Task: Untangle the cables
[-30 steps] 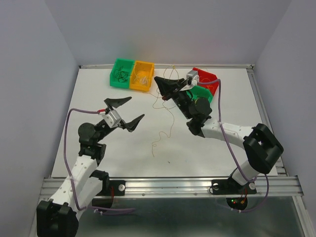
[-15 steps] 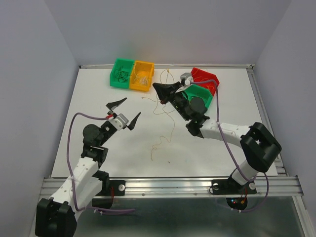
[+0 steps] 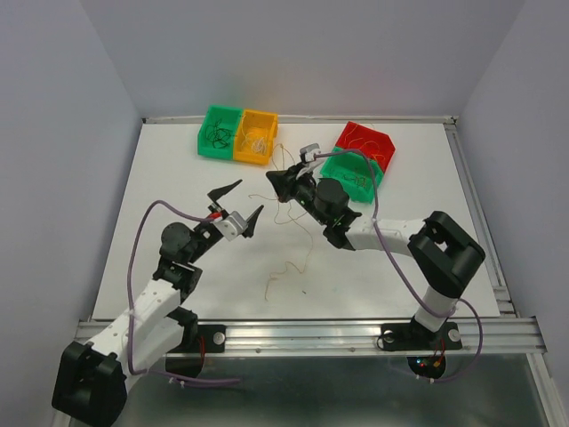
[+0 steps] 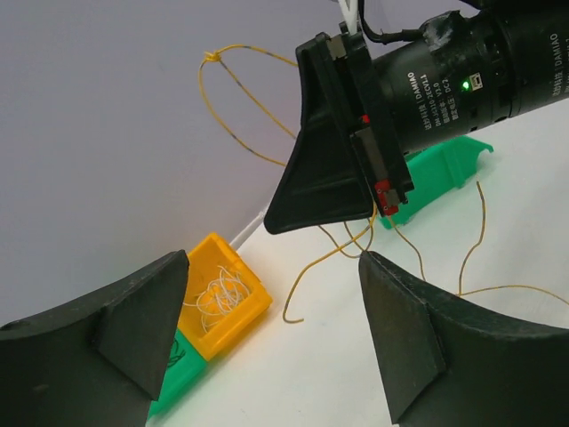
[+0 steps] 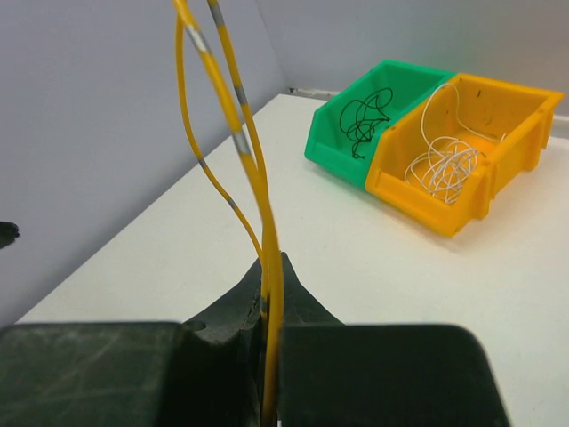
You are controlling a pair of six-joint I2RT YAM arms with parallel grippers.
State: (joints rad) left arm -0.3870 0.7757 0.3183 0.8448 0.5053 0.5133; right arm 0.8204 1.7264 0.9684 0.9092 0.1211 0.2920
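Yellow cable (image 5: 264, 240) sits pinched in my right gripper's (image 3: 276, 182) clenched jaws at frame centre, its tail curling down the white table (image 3: 178, 160); my left gripper (image 3: 251, 195), spread wide, hovers left of it.

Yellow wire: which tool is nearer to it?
Right. The right tool is shut on the yellow wire; the left tool hangs open beside it, not touching.

Left gripper (image 3: 251, 195) spread wide, raised; right gripper (image 3: 272, 181) clamped tight, its arm stretched toward it.
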